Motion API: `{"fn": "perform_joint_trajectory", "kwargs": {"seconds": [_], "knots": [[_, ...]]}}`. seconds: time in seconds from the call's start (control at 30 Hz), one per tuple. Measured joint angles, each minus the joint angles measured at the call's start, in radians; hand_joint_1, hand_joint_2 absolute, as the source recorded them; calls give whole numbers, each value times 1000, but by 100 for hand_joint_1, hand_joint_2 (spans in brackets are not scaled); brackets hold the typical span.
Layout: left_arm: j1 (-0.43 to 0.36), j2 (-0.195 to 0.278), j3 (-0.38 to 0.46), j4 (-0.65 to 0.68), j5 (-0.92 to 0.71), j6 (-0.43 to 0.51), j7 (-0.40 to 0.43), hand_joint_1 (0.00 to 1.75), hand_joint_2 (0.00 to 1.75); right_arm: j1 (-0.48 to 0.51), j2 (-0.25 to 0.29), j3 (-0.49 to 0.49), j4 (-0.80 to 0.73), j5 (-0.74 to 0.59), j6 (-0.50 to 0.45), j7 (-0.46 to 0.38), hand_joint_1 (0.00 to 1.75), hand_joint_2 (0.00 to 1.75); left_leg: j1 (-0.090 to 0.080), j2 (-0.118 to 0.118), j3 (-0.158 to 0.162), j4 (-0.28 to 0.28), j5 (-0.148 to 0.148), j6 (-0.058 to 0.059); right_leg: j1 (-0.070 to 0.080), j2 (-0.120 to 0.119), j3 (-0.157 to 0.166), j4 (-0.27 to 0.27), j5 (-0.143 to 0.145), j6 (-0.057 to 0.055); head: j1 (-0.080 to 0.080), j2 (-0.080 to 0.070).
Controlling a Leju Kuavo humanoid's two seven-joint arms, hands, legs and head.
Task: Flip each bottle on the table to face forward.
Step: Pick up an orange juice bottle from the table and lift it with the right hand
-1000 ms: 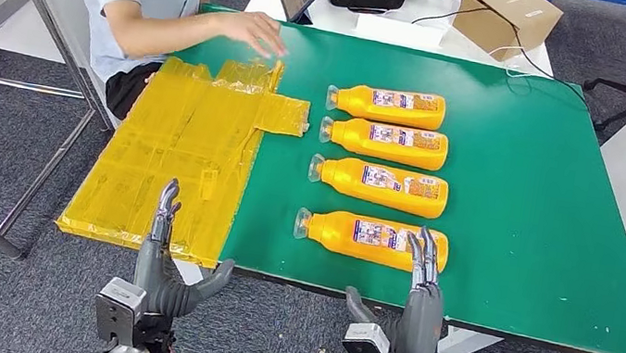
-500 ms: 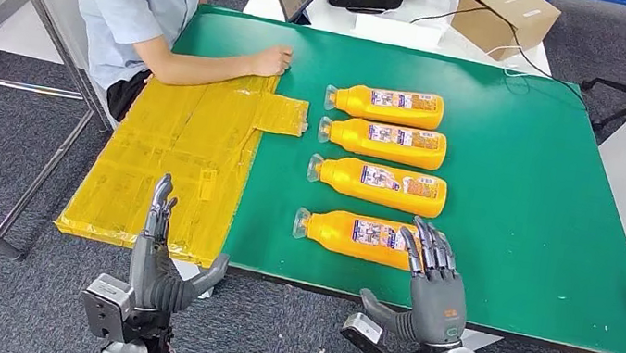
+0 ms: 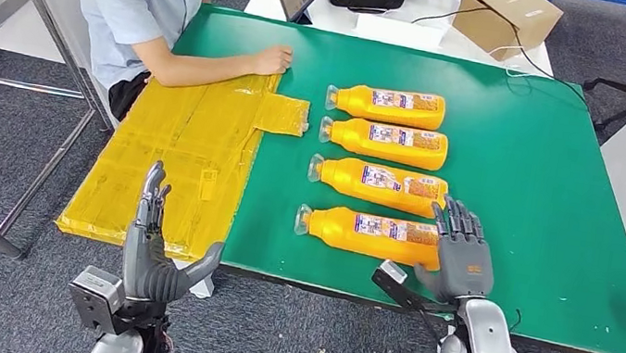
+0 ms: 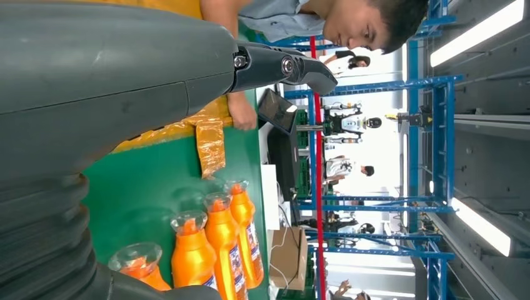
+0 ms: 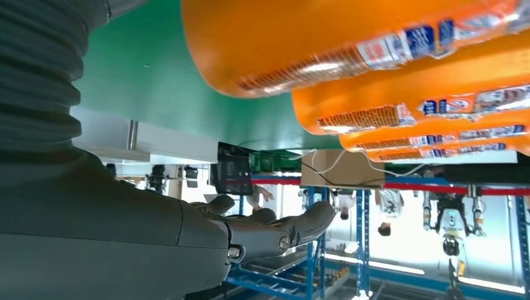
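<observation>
Head view puts the right hand point(image 3: 464, 255) over the base end of the nearest bottle point(image 3: 366, 235), fingers spread and straight; the hand covers that end, so whether it touches the bottle cannot be told. It grips nothing. The left hand point(image 3: 150, 251) hangs off the near table edge, fingers extended and apart, empty. Four orange bottles lie on their sides in a row on the green table point(image 3: 553, 175), long axes running left to right, caps pointing left, labels up. A person's hand point(image 3: 270, 60) rests on the table beside the yellow sheet point(image 3: 182, 148).
</observation>
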Motion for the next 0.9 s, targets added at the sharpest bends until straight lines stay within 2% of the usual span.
{"fn": "perform_joint_trajectory", "kwargs": {"seconds": [0.2,0.37,0.77,0.8,0.9], "knots": [[-9,0,3,0,-4,-16,2,0,175,-62,5,1,91,-69,90,-6,0,175,0,0,0,0,0,0,0,0,0,0,0,0,0,0],[-21,0,3,4,-1,-25,5,0,175,-135,18,19,208,-110,148,-53,0,175,0,0,0,0,1,0,0,0,0,0,0,0,0,0],[-31,-1,3,14,5,-36,8,0,175,-235,48,69,379,-142,190,-98,0,175,0,0,0,0,1,0,0,0,0,0,0,0,0,0],[-31,-1,2,15,5,-38,8,0,175,-241,50,74,389,-142,191,-101,19,175,0,0,0,0,1,0,0,0,0,0,0,0,0,0],[-34,-1,2,20,5,-40,9,0,175,-264,61,89,427,-133,203,-105,145,175,0,2,1,0,1,0,0,1,0,0,1,-1,0,0]]}}
